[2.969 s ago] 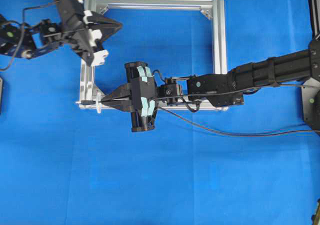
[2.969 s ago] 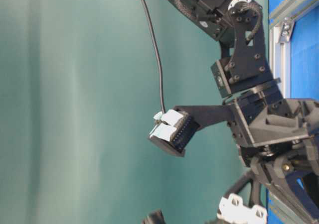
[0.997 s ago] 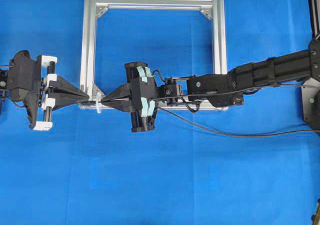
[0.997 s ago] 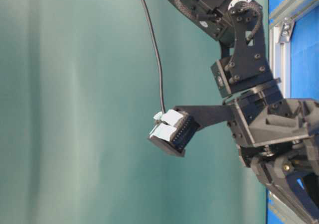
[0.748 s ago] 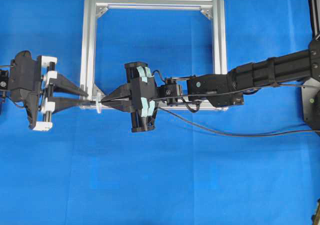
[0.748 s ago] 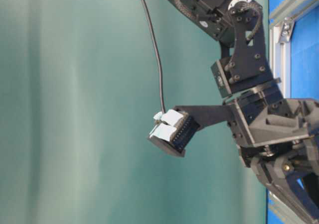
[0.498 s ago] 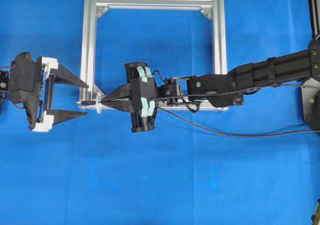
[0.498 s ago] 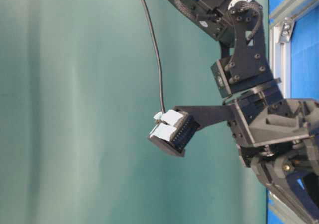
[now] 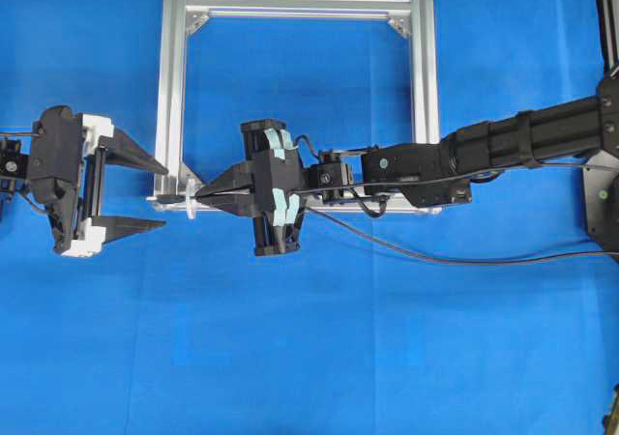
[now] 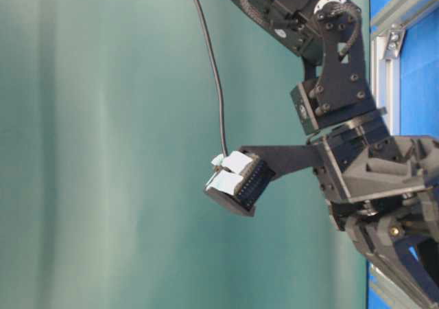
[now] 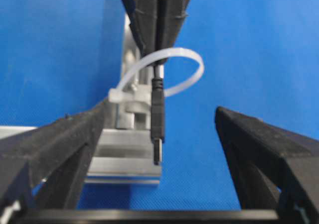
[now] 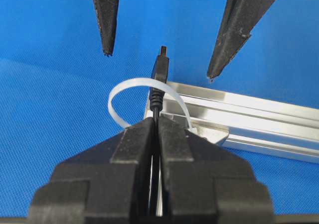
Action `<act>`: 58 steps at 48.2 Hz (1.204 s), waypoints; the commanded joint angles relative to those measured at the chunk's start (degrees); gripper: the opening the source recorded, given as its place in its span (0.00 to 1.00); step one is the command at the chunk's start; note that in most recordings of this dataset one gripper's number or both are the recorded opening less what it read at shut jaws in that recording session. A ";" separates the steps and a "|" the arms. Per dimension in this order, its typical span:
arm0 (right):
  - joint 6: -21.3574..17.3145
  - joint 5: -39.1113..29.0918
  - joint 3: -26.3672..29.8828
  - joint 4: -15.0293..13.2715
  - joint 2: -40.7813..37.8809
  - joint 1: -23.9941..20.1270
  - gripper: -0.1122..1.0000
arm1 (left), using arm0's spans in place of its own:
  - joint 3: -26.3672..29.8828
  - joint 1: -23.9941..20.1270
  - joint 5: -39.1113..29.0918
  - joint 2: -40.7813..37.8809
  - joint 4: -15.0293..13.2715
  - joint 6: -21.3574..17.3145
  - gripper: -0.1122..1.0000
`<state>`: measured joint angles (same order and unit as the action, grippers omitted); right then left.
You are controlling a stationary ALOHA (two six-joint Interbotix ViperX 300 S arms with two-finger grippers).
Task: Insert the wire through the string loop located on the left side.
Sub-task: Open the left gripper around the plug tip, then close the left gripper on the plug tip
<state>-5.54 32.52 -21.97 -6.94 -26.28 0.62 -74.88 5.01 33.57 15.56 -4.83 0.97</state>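
Observation:
The wire (image 9: 435,256) is a thin black cable trailing off to the right. My right gripper (image 9: 201,199) is shut on it just behind the plug. The plug (image 9: 170,200) pokes leftward through the white string loop (image 9: 191,206) at the aluminium frame's (image 9: 169,87) lower left corner. In the right wrist view the right gripper (image 12: 155,122) pinches the cable, and the plug (image 12: 160,68) stands beyond the loop (image 12: 118,91). My left gripper (image 9: 165,198) is open, its fingers either side of the plug without touching it. The left wrist view shows the plug (image 11: 158,115) and loop (image 11: 187,58) between those fingers (image 11: 65,144).
The square frame lies flat on the blue cloth, its right rail under my right arm (image 9: 503,145). Part of my right arm (image 10: 343,96) and a frame corner (image 10: 391,27) show in the table-level view. Bare cloth spreads below the frame.
My left gripper came down from the frame's upper left, was shut at the plug's tip, and has since opened wide. The right arm and the wire have not moved.

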 commanded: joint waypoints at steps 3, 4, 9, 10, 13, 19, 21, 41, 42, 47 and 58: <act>0.09 0.18 1.05 -0.09 1.32 0.09 0.10 | 0.18 0.18 0.18 0.18 0.00 0.09 0.90; 0.09 0.18 1.05 -0.09 1.32 0.09 0.10 | 0.18 0.18 0.18 0.26 0.00 0.09 0.90; 0.09 0.18 1.05 -0.09 1.23 0.09 0.10 | 0.26 0.18 0.09 0.18 0.00 0.09 0.90; 0.09 0.18 1.05 -0.09 1.23 0.18 0.10 | 0.26 0.18 -0.09 0.18 0.00 0.09 0.90; 0.09 0.18 1.05 -0.09 1.23 0.18 0.10 | 0.26 0.18 -0.70 0.18 0.00 0.09 0.90; 0.09 0.18 1.05 -0.09 1.32 0.18 0.10 | 0.35 0.18 -1.49 0.18 0.00 0.09 0.90; 0.09 0.18 1.05 -0.09 1.32 0.18 0.10 | 0.35 0.18 -1.49 0.18 0.00 0.09 0.90; 0.09 0.26 1.14 -0.09 1.32 0.44 0.10 | 0.35 0.18 -1.41 0.18 0.00 0.09 0.90; 0.09 0.26 1.14 -0.09 1.23 0.44 0.10 | 0.35 0.18 -1.49 0.09 0.00 0.09 0.90; 0.09 0.26 1.05 -0.09 1.32 0.44 0.10 | 0.35 0.18 -1.49 0.18 0.00 0.09 0.90; 0.09 0.26 1.14 -0.09 1.23 0.44 0.10 | 0.44 0.18 -1.58 0.18 0.00 0.09 0.90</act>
<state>-5.54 32.52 -21.97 -6.86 -26.28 0.97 -74.97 5.01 31.73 15.47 -4.83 1.05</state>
